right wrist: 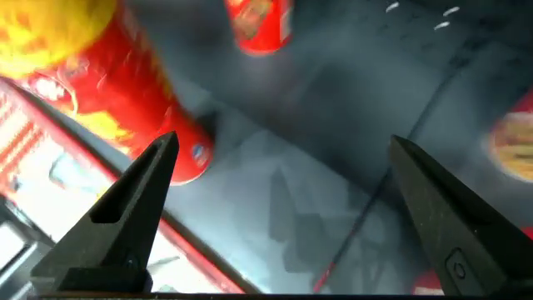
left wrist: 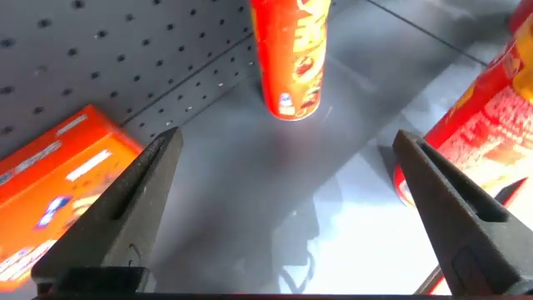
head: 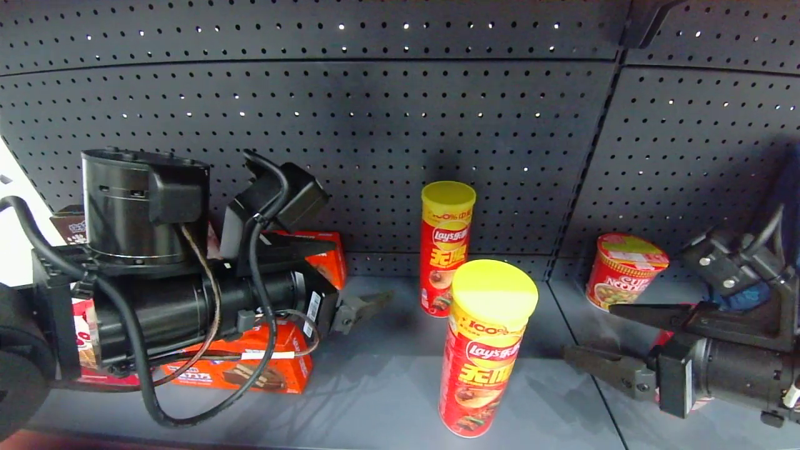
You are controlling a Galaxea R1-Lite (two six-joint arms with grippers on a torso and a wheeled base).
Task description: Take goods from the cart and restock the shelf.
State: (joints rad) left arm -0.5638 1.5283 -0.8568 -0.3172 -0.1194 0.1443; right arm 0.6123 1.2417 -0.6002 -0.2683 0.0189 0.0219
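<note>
Left gripper (left wrist: 286,137), right gripper (head: 590,331): seemingly level

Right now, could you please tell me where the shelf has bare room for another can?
The widest bare patch of shelf lies between the orange boxes and the two chip cans. A narrower one lies between the cans and the noodle cup. The left end is crowded with boxes; the right gripper sits by the cup.

The left arm (head: 187,306) is a fat matte-black cylinder, drum-shaped housing (head: 140,200) on top, black and brown cables (head: 140,369) looping round it. The left gripper (left wrist: 287,137) shows dark grey wedge fingers (left wrist: 125,208), and the right gripper (head: 590,331) matches, silver screws (head: 728,282) dotting the black bracket (head: 750,275) behind it.
</note>
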